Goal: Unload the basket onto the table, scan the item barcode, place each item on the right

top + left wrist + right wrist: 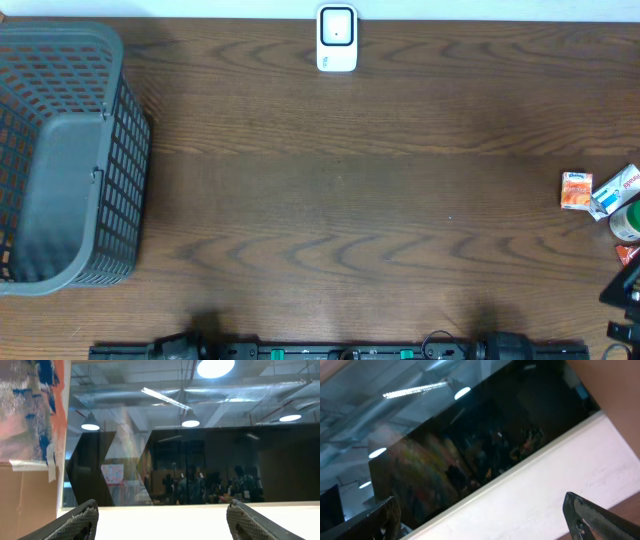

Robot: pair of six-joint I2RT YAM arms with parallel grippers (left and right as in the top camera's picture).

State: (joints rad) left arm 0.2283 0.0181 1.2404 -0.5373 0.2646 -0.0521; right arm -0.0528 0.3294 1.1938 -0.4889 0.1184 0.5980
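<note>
Two stand spread, left end effector (162, 511) and right end effector (483, 509); only overhead shows scanner (337, 38), basket (128, 180), packets (578, 190)

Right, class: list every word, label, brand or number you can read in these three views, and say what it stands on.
Nothing here is clear enough to quote.
small orange packet: printed front, too small to read.
white packet with blue and red print: lettering blurred.
white box-shaped scanner: no readable marking.
pale pink poster, left wrist view: too blurred.
</note>
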